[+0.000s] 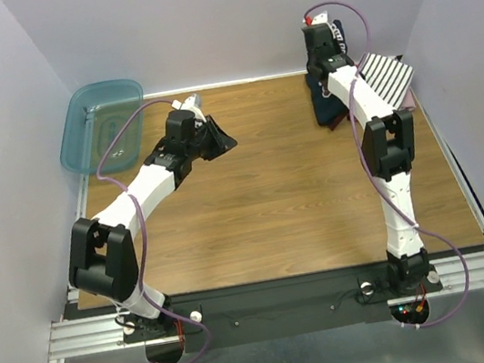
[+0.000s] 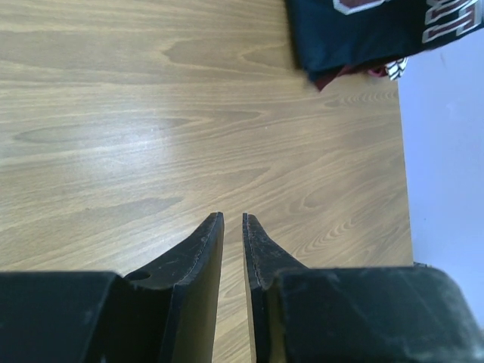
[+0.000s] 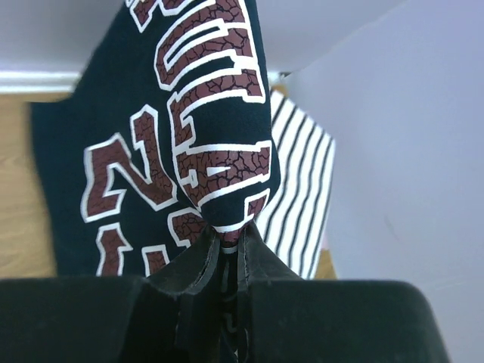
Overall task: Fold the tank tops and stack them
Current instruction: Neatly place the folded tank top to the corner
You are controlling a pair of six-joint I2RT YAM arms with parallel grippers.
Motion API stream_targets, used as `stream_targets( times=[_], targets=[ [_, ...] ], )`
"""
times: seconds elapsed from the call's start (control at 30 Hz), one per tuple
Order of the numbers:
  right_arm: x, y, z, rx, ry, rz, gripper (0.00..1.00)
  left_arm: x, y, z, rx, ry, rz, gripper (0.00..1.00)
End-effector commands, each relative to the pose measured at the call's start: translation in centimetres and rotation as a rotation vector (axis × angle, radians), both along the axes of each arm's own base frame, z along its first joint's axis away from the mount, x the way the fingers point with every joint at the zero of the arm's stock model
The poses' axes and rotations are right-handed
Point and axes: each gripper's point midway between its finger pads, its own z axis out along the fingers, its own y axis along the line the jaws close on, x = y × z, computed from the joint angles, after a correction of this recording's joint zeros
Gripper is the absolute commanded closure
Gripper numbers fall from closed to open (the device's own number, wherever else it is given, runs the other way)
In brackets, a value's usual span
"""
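Note:
My right gripper (image 3: 229,234) is shut on a bunched fold of the navy tank top (image 3: 136,113), whose cracked red, white-edged lettering hangs in front of the fingers. In the top view the right gripper (image 1: 321,40) is raised at the far right corner, and the navy tank top (image 1: 326,105) drapes under the arm. Beside it against the right wall lies the white striped tank top (image 1: 389,73) (image 3: 302,197). My left gripper (image 1: 224,140) (image 2: 233,218) hovers over bare wood left of centre, its jaws a narrow gap apart with nothing between. The navy tank top (image 2: 355,30) shows far ahead of it.
A teal plastic bin (image 1: 99,121) leans at the table's far left corner. Pale walls close in the table on the left, back and right. A metal rail (image 1: 271,304) with both arm bases runs along the near edge.

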Motion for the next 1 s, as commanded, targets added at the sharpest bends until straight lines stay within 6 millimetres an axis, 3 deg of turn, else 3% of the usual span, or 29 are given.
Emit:
stream_targets(
  times=[0.0,0.23,0.3,0.4,0.43,0.5,0.53,0.57,0.6,0.63,0.7,0.83,0.87,0.9,0.93,0.97],
  targets=[
    [0.4,-3.0,5.9,-0.031,-0.127,-0.056,1.00,0.0,-0.5,0.1,-0.019,-0.016,-0.043,0.73],
    [0.0,-8.1,6.8,0.008,-0.162,-0.115,1.00,0.0,-0.7,-0.7,-0.021,-0.003,-0.053,0.73],
    [0.0,-9.0,6.3,0.031,-0.159,-0.113,1.00,0.0,-0.8,-0.8,-0.021,0.001,-0.055,0.73],
    [-0.5,-11.0,3.9,0.057,-0.126,-0.150,0.95,-0.1,-0.9,-0.9,-0.025,0.005,-0.062,0.73],
    [-0.5,-11.0,3.8,0.064,-0.131,-0.153,0.91,-0.1,-0.9,-0.9,-0.026,0.005,-0.063,0.73],
    [-1.3,-13.1,2.6,0.073,-0.116,-0.204,0.76,-0.1,-1.0,-0.9,-0.027,0.004,-0.068,0.73],
    [-1.8,-14.0,1.8,0.083,-0.108,-0.231,0.57,-0.2,-1.0,-0.7,-0.029,0.001,-0.069,0.73],
    [-2.3,-14.4,1.6,0.079,-0.105,-0.251,0.45,-0.2,-1.0,-0.7,-0.029,0.000,-0.071,0.73],
    [-2.6,-14.4,1.6,0.077,-0.103,-0.259,0.33,-0.2,-1.0,-0.6,-0.032,-0.001,-0.073,0.73],
    [-2.8,-14.5,1.7,0.088,-0.116,-0.275,0.13,-0.2,-1.0,-0.5,-0.032,-0.003,-0.074,0.73],
    [-3.6,-14.0,2.8,0.132,-0.140,-0.267,0.00,-0.1,-1.0,0.1,-0.038,-0.015,-0.072,0.73],
    [-5.5,-11.7,5.7,0.296,-0.214,-0.209,0.00,-0.1,-0.7,1.8,-0.043,-0.058,-0.055,0.72],
    [-5.6,-10.4,6.2,0.375,-0.236,-0.163,0.00,-0.1,-0.6,2.1,-0.043,-0.065,-0.049,0.72],
    [-6.4,-9.5,5.2,0.442,-0.231,-0.159,0.00,-0.2,-0.4,2.9,-0.043,-0.081,-0.047,0.72],
    [-7.4,-8.4,7.4,0.492,-0.271,-0.117,0.00,-0.1,-0.3,3.2,-0.041,-0.090,-0.041,0.72],
    [-7.9,-6.6,7.4,0.570,-0.260,-0.045,0.00,-0.2,-0.2,3.6,-0.041,-0.097,-0.039,0.72]
  ],
)
